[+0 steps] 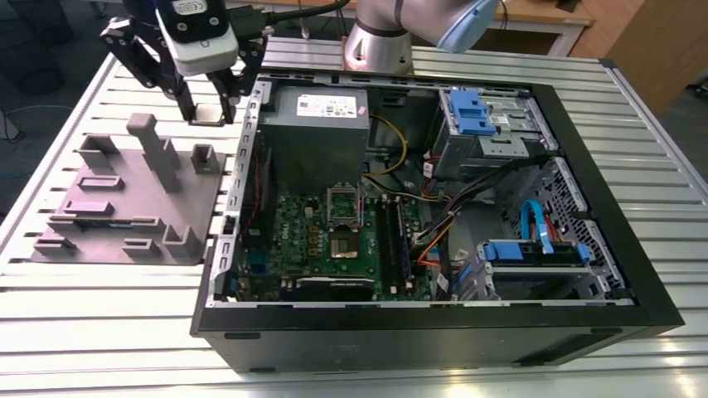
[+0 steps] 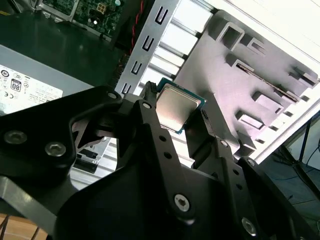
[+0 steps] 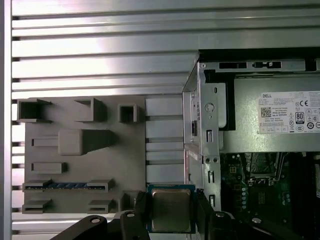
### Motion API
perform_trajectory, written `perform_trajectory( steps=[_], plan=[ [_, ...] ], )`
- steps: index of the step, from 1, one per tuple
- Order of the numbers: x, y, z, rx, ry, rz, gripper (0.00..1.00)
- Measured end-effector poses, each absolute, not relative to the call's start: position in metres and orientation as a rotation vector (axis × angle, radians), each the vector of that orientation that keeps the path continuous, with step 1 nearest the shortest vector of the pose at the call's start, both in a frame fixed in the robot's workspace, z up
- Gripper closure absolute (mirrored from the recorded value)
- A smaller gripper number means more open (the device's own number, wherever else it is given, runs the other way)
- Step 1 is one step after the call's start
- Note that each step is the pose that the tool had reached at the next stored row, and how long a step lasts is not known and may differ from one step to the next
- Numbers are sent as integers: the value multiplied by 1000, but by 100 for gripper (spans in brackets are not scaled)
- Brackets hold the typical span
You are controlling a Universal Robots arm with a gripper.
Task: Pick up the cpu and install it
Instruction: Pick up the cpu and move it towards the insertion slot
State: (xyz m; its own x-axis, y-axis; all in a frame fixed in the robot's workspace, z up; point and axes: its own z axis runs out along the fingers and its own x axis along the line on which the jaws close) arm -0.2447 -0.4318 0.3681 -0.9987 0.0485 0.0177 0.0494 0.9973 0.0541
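Black fingers of my pincer are closed on the cpu, clamping two opposite edges with its silvery top showing between them. I hold it in the air above the slatted worktop, over the gap between the grey holder block and the open computer case, toward their far end, just off the case's wall on the exterior view's left.

This looks like a robotics laboratory or a test workshop. A robot arm stands on a work table made of ribbed aluminium profiles. On the table lie an opened desktop computer case, with its boards and cables exposed, and just beside it a grey holder block. Wooden desks stand behind the table.
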Motion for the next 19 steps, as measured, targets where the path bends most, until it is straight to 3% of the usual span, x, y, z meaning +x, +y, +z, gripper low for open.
perform_trajectory(
  steps=[19],
  plan=[
    [-236,-432,368,-77,-3123,-85,53]
  ],
)
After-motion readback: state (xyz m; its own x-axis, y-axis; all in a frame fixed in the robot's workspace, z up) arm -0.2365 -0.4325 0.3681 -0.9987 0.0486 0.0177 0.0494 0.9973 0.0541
